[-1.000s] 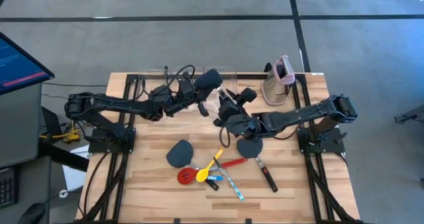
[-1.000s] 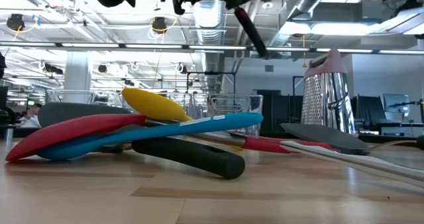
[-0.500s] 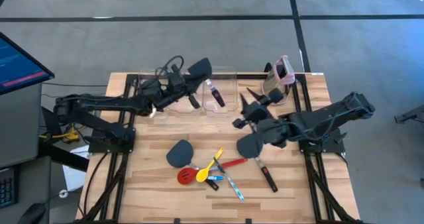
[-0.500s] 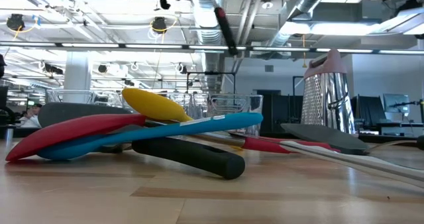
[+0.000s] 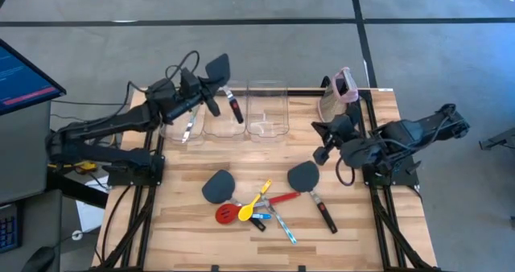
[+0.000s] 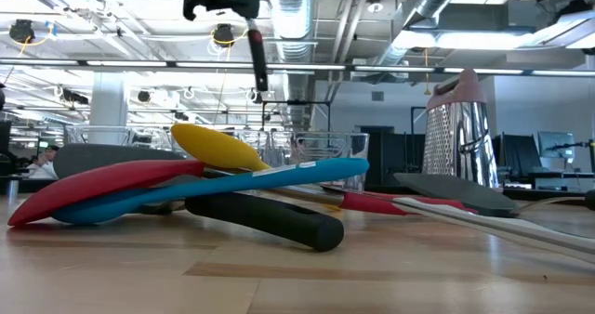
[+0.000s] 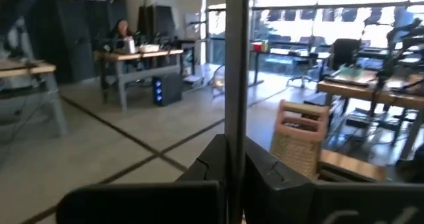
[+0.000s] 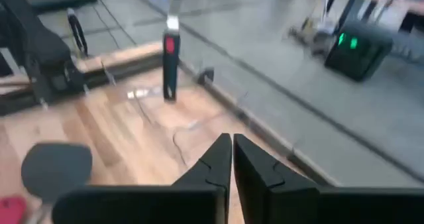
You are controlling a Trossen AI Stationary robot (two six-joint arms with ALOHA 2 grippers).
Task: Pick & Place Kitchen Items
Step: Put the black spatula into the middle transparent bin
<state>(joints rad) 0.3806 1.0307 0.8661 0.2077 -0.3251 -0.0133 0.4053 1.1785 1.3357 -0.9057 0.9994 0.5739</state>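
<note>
My left gripper [image 5: 211,93] is shut on a dark grey spatula [image 5: 219,67] with a black-red handle [image 6: 257,58], held high above the clear bins [image 5: 267,115] at the table's far edge. At the right side, my right gripper [image 8: 232,154] is shut with nothing in it. A second spatula [image 5: 306,177] lies flat on the table, and a third [image 5: 217,186] lies beside the heap. The red slotted spoon [image 5: 226,214], yellow spoon [image 5: 259,198], blue spoon [image 5: 257,217] and a thin tool [image 5: 283,226] lie crossed in that heap. My left gripper pinches the spatula's thin shaft [image 7: 236,111] between its two fingers, which come roughly level from the table's left and lie across it. The spatula is lifted clear and tilted, blade up and handle end [image 5: 237,115] hanging lower over the bins.
A beige upright grater with a pink top [image 5: 338,95] stands at the far right corner, close to my right arm. Bare wood [image 5: 185,240] lies along the near left of the table.
My left gripper has carried the spatula from the table's middle toward the far left, up over the bins, with the handle swinging under it. My right gripper has drawn back from the spatula toward the table's right edge.
</note>
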